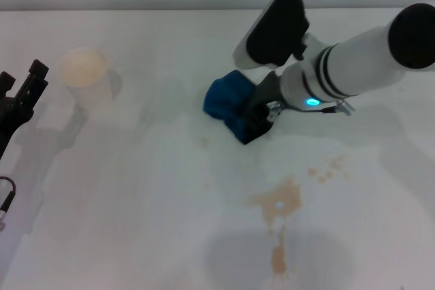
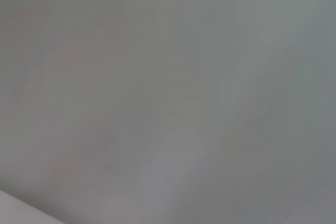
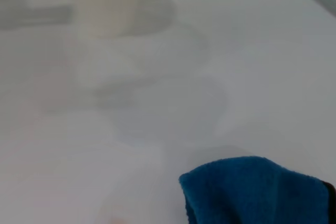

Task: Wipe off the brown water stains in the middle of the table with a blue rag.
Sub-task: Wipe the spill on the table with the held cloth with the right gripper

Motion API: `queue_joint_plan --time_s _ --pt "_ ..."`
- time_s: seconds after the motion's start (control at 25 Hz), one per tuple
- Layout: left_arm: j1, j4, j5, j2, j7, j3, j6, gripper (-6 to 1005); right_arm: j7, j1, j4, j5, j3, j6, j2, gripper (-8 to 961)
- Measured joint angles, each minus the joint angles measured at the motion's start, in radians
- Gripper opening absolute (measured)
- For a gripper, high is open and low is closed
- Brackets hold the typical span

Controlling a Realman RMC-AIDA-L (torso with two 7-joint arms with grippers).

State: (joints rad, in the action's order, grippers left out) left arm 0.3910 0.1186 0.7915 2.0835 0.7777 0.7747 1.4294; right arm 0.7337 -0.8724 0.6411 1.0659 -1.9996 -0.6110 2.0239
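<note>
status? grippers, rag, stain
Right gripper shut on blue rag, far side of brown water stains. Left gripper parked at table edge. Path clear.

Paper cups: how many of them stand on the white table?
1. The white paper cup stands at the far left of the white table, well apart from the blue rag and the brown water stains. Nothing seems hidden.
</note>
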Motion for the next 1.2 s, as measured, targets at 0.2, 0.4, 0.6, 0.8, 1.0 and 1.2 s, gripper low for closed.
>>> queue_joint_plan --time_s 0.2,0.4,0.6,0.8,1.0,1.2 --pt "0.0 -0.012 0.001 -0.001 0.0 0.0 0.0 887 0.0 0.009 -0.049 -0.091 0.133 0.005 -0.002 96" --pt "-0.001 -0.02 0.001 -0.002 0.0 0.0 0.0 887 -0.002 0.013 -0.101 -0.213 0.302 0.007 -0.006 96" --pt "-0.004 -0.021 0.002 -0.002 0.0 0.004 0.0 888 -0.002 0.043 -0.103 -0.279 0.394 0.004 -0.009 96" --pt "-0.003 -0.021 0.002 -0.002 0.0 0.008 0.001 888 0.0 0.05 -0.07 -0.25 0.353 -0.043 0.001 97" --pt "0.001 -0.021 0.002 -0.002 0.0 0.011 0.002 888 0.008 0.055 0.033 -0.056 0.161 -0.109 0.002 97" --pt "0.004 -0.026 0.002 -0.002 0.0 0.011 0.002 887 0.018 0.059 0.142 0.021 0.055 -0.167 0.003 97"
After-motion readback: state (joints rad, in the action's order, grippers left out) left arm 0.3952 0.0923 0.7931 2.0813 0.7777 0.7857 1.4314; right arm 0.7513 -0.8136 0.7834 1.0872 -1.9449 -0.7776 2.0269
